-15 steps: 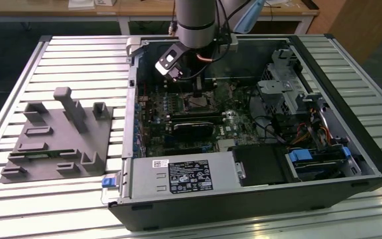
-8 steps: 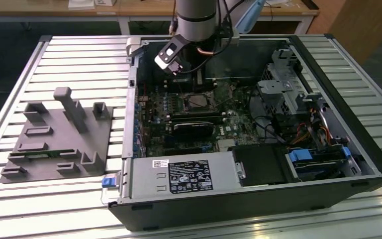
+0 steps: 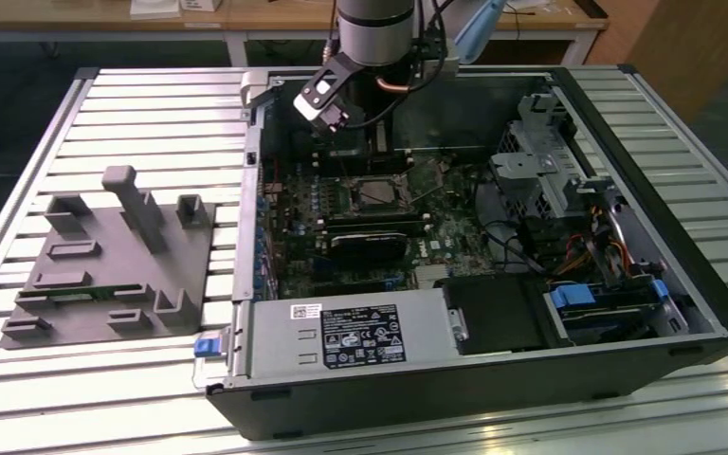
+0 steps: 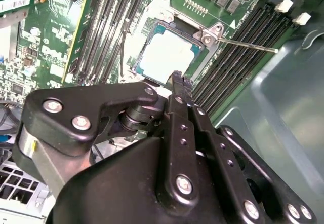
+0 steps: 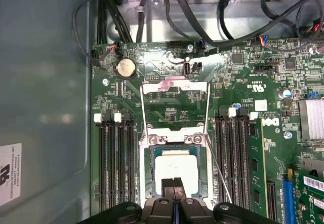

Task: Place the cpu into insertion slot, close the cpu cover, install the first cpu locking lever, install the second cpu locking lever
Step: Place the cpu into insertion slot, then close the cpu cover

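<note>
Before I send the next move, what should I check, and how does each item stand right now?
1. cpu in slot: ok, it lies face up inside the rim.
2. cover closed: not ok, it is swung open away from the slot.
3. lever latched: not ok, it sticks out free.
4. gripper empty: ok, it is shut and holds nothing.
5. gripper clear of the cpu: cannot tell, its tip hangs at the cpu's edge.
</note>
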You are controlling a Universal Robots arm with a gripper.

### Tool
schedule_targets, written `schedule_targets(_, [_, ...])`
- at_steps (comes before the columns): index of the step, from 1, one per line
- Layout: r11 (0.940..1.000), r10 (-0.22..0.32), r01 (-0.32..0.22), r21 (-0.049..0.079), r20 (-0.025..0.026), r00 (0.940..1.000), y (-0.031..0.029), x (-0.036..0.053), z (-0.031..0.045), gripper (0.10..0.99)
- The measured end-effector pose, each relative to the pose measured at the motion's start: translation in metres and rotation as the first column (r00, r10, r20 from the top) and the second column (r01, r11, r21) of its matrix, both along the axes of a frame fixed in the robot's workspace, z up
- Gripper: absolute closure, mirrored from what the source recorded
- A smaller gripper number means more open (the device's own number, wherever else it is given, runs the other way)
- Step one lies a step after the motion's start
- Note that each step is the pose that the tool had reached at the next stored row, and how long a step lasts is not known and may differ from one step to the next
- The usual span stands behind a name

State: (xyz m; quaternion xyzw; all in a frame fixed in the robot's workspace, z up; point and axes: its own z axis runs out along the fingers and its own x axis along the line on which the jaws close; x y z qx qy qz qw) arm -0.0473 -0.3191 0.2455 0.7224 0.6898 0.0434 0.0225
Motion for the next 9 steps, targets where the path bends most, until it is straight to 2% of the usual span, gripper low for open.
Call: schedule_targets(9, [1.0000,0.000,0.000,0.000,0.0000,1.0000,0.0000,0.0000,0.0007,0.980])
